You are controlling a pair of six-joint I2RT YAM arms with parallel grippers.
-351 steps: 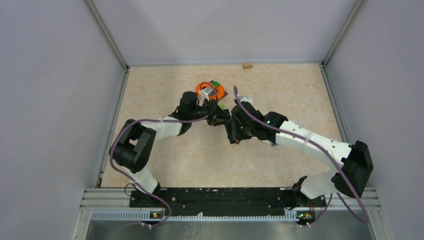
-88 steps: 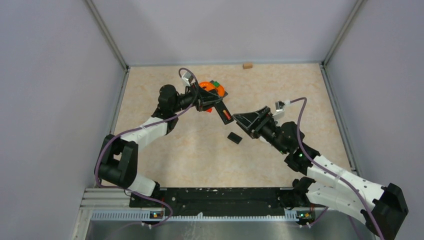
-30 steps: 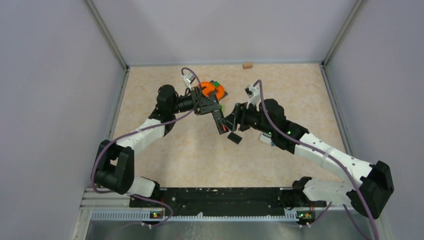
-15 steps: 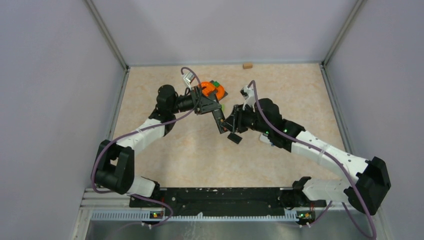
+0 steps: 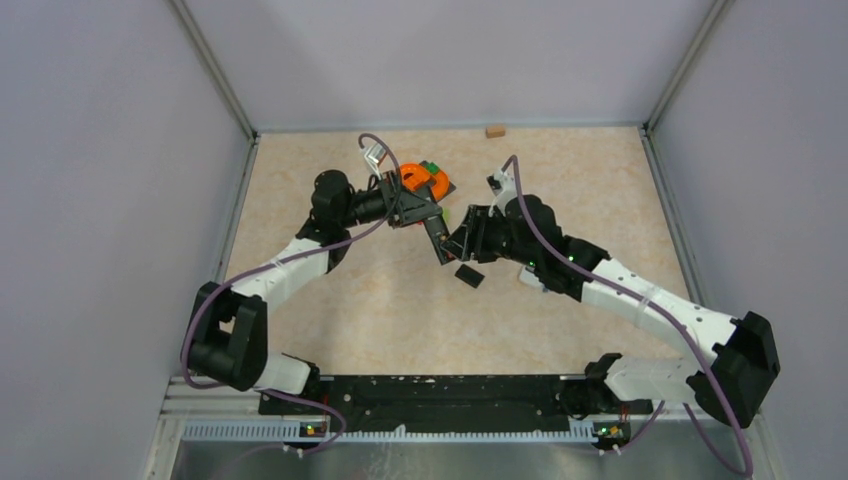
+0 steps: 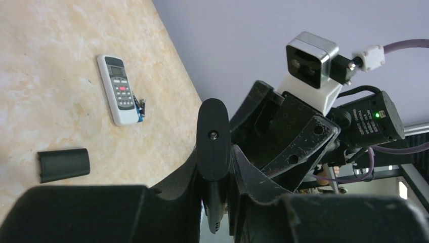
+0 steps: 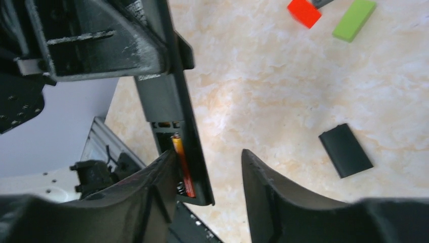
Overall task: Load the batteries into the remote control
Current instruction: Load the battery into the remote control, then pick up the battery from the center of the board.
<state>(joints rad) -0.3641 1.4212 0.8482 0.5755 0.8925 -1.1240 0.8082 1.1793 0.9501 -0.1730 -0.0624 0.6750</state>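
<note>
My left gripper (image 5: 425, 216) is shut on a black remote control (image 5: 437, 240) and holds it above the table, tilted. In the left wrist view the remote (image 6: 213, 132) stands edge-on between the fingers (image 6: 188, 167). Its open battery bay faces the right wrist camera, with one orange-red battery (image 7: 183, 168) lying in it. My right gripper (image 7: 210, 178) is open around the remote's lower end (image 7: 198, 188), its left finger against the bay's edge and a wide gap at the right finger (image 7: 268, 188). A blue battery (image 6: 140, 107) lies by the white remote (image 6: 120, 96).
The black battery cover (image 5: 469, 275) lies flat on the table under the grippers. An orange ring (image 5: 421, 180) sits behind the left gripper, with a red block (image 7: 304, 11) and a green block (image 7: 354, 19) close by. A small wooden block (image 5: 494, 130) rests at the back wall.
The right gripper has shifted slightly toward the held remote and its jaws have widened around the remote's end. The left arm and remote have moved up.
</note>
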